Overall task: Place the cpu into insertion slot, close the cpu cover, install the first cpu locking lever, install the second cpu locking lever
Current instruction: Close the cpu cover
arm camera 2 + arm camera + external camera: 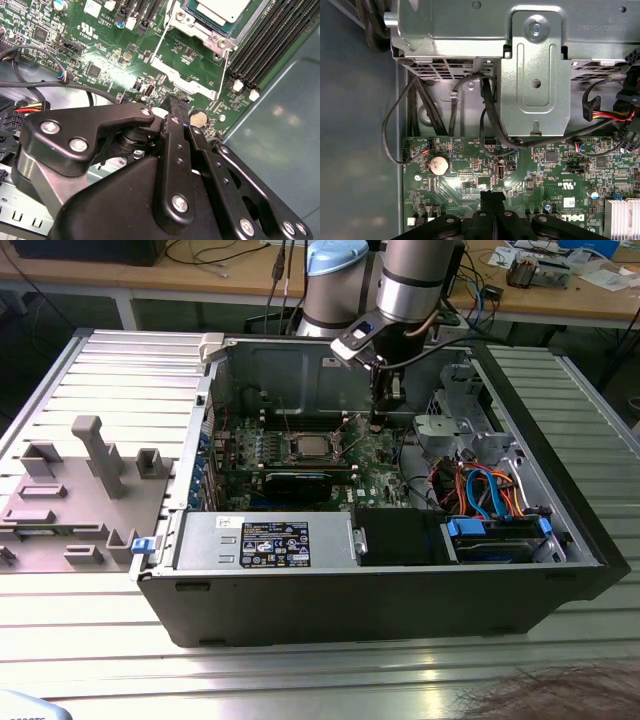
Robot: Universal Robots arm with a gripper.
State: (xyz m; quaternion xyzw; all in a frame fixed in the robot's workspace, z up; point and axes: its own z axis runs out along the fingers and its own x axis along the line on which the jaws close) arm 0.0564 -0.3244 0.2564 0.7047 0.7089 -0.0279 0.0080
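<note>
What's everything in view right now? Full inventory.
table: 1, silvery, slatted, beneath everything
computer case: 1, black, open, on the table
motherboard: 1, green, inside the case
cpu: 1, silvery-grey, seated in the insertion slot
cpu cover: 1, silvery frame, looks open beside the slot
coin cell: 1, silvery, on the motherboard
power supply: 1, grey, inside the case
fixture tray: 1, grey, exterior view's left
arm: 1, silver-black, extends into the case
tool: 1, black, shut, empty, close above the motherboard

The hand (178,102), fingers (174,112) together, points at the green motherboard (100,45) beside a coin battery (200,118). The cpu (220,7) lies beyond.
</note>
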